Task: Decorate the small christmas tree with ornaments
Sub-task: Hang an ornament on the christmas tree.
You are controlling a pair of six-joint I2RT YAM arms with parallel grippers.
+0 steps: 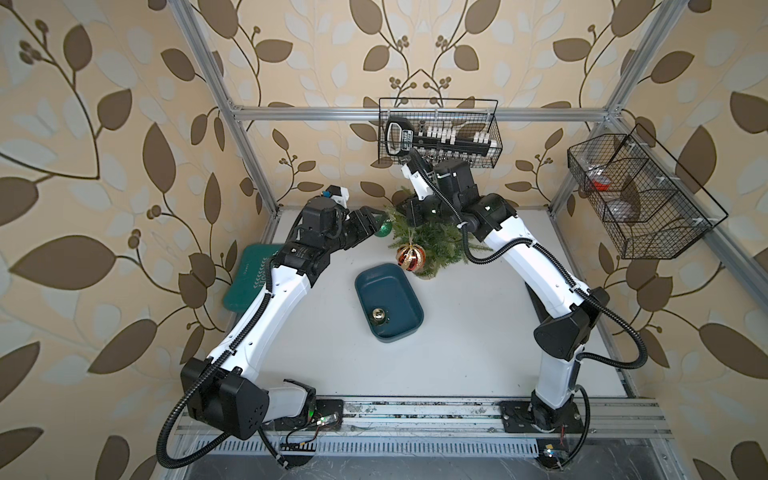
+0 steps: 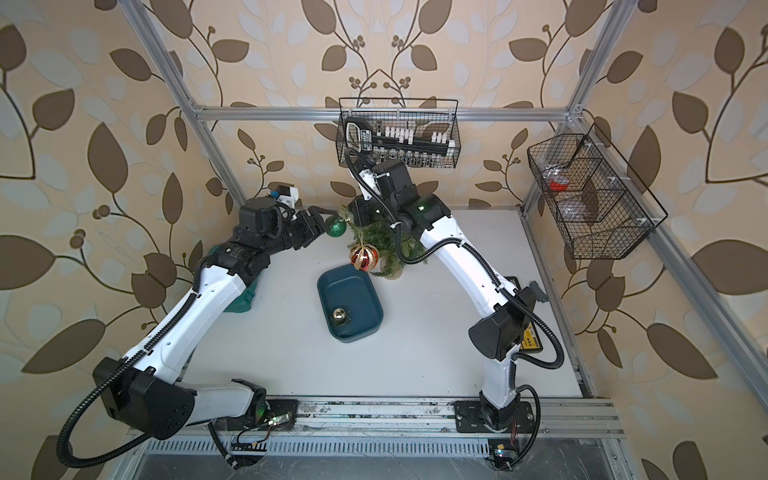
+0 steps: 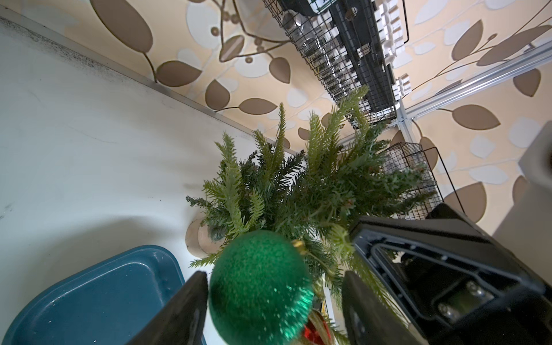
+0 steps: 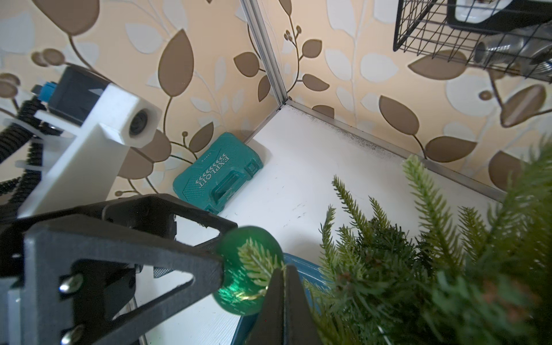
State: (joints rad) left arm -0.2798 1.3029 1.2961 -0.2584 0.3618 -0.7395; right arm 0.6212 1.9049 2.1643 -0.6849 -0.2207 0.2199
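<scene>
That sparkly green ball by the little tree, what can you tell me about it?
The green bauble is a round ball coated in sparkly glitter, with a small gold cap. It seems to hang at the edge of the small christmas tree, clear of the table, between the parted jaws of the left pincer. Whether either jaw touches it is unclear.

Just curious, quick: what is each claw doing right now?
Left gripper: open around the green ornament, not gripping it.
Right gripper: shut; whether it pinches anything cannot be told.
</scene>
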